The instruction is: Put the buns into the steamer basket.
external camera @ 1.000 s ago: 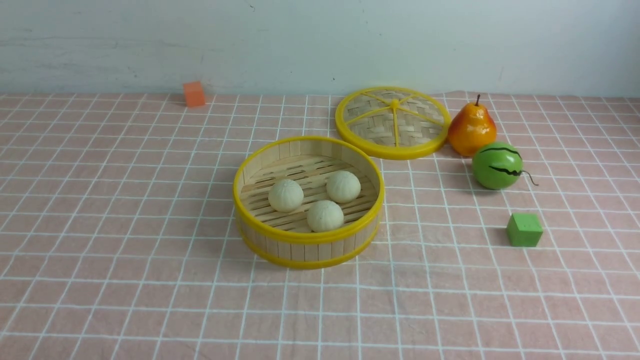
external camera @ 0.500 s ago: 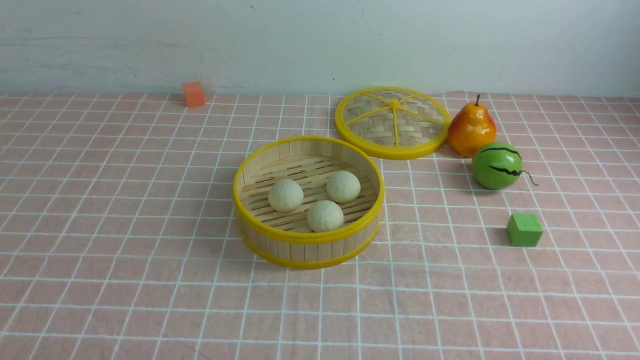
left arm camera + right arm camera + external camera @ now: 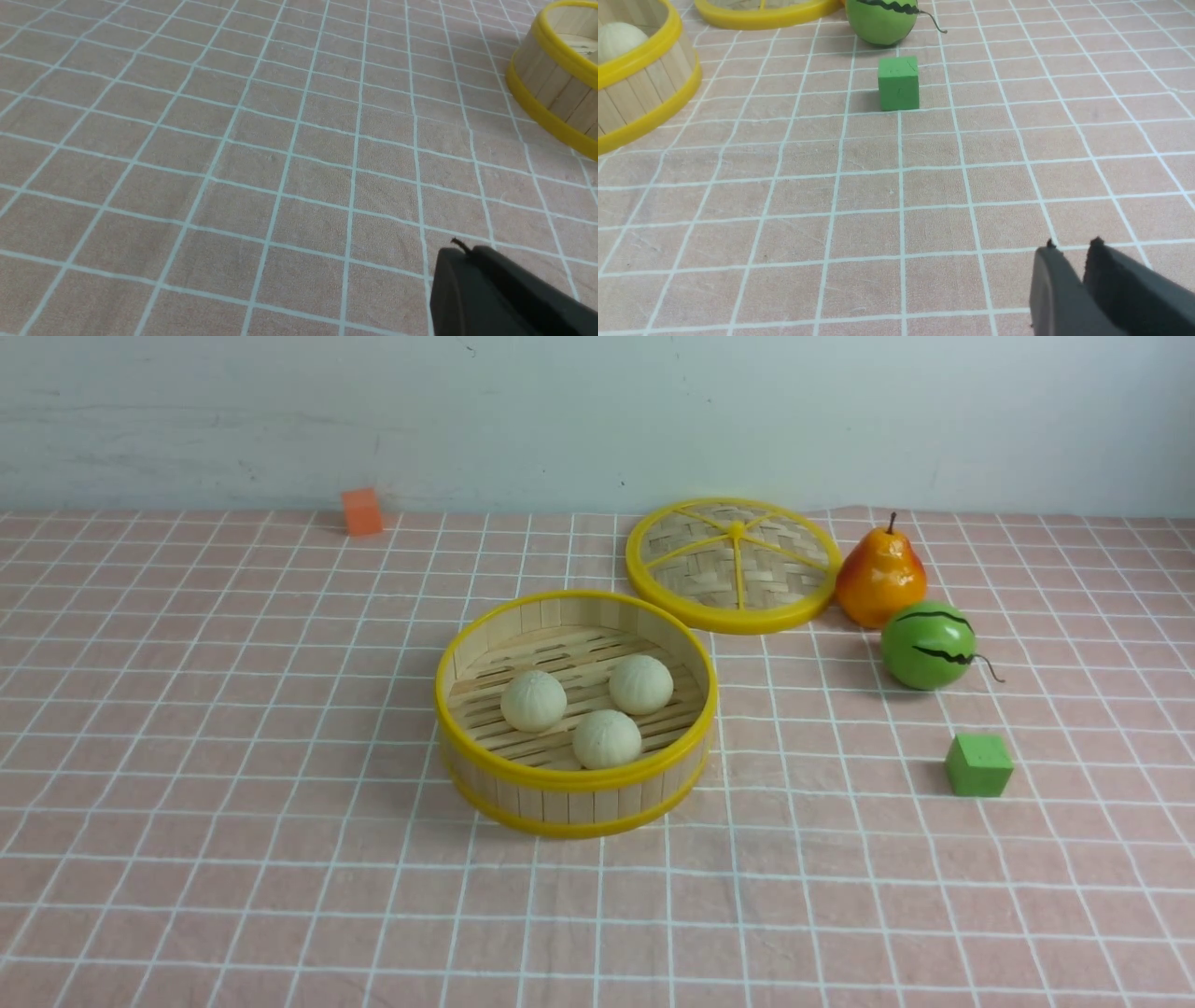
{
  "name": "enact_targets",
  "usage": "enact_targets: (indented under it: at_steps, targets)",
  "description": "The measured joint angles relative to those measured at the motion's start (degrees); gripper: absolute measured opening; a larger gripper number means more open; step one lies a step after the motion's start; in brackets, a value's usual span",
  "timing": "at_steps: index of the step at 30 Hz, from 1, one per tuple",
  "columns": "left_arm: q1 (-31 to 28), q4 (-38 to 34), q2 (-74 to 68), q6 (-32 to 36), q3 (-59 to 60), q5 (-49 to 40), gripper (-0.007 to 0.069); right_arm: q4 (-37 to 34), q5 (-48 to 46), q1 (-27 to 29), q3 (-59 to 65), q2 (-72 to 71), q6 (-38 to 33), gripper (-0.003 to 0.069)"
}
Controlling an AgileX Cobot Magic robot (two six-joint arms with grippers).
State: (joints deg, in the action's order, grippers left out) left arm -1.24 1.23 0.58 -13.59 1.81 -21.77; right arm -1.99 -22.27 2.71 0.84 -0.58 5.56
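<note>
Three cream-white buns (image 3: 533, 701) (image 3: 640, 684) (image 3: 607, 738) lie on the slatted floor of the steamer basket (image 3: 560, 803), mid-table in the front view. Neither arm shows in that view. In the left wrist view my left gripper (image 3: 462, 250) is shut and empty, low over bare cloth, with the basket's wall (image 3: 556, 79) well away from it. In the right wrist view my right gripper (image 3: 1071, 245) stands open by a narrow gap with nothing in it. It hovers over the cloth, apart from the basket (image 3: 644, 88) and the one bun (image 3: 616, 39) showing over the rim.
A woven lid (image 3: 735, 566) lies behind the basket to the right, with a pear (image 3: 880, 577) and a green watermelon ball (image 3: 928, 645) beside it. A green cube (image 3: 978, 765) sits nearer on the right. An orange cube (image 3: 362, 511) stands by the back wall.
</note>
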Motion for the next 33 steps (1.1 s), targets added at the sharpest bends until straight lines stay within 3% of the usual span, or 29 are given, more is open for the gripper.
enact_targets:
  at_steps: [33]
  targets:
    - [0.0, 0.0, 0.0, 0.0, 0.0, 0.0, 0.002, 0.0, 0.0, 0.0, 0.0, 0.0, 0.0, 0.0134]
